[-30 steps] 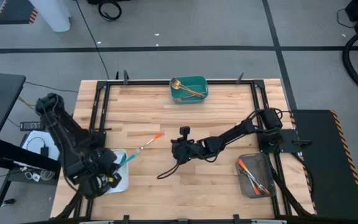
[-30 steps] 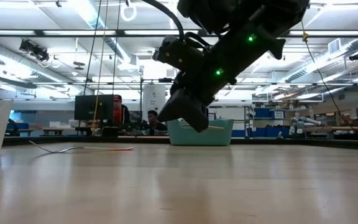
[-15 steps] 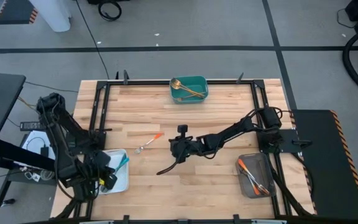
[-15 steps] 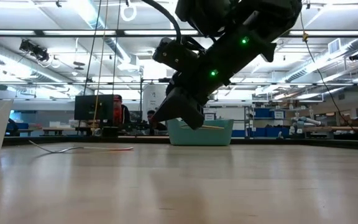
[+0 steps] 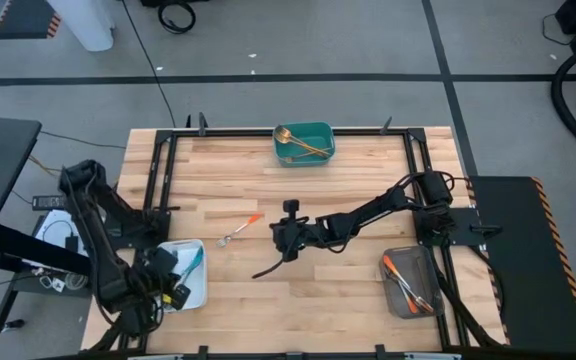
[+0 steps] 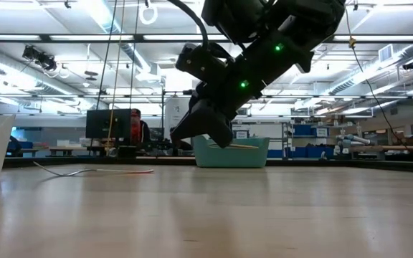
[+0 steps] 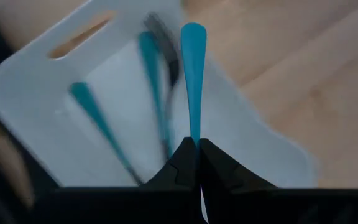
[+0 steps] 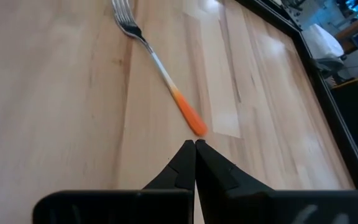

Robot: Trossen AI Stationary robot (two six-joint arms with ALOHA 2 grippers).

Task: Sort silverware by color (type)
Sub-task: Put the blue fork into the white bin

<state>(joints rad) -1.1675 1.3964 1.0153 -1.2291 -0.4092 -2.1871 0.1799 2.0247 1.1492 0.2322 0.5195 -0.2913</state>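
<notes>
Wooden bench [image 5: 348, 180]: orange-handled fork [image 5: 238, 230] mid-surface. Right gripper [image 5: 280, 233] beside it, fingers together, empty. Left gripper [image 7: 196, 152] clamps teal-handled utensil [image 7: 192, 74] over white tray [image 5: 193, 292], near-left corner.

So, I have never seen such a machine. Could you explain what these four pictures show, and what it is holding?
It is a robot with two dark arms at a wooden table. One picture looks down from above, one looks level across the table, and two come from cameras on the wrists.

The left tool is shut on a blue-handled utensil above the white tray, where other blue ones lie. The right tool is shut and empty, pointing at an orange-handled fork lying on the table.

A teal tray holds gold pieces; a grey tray holds orange-handled ones. The robot is sorting cutlery by colour.
</notes>
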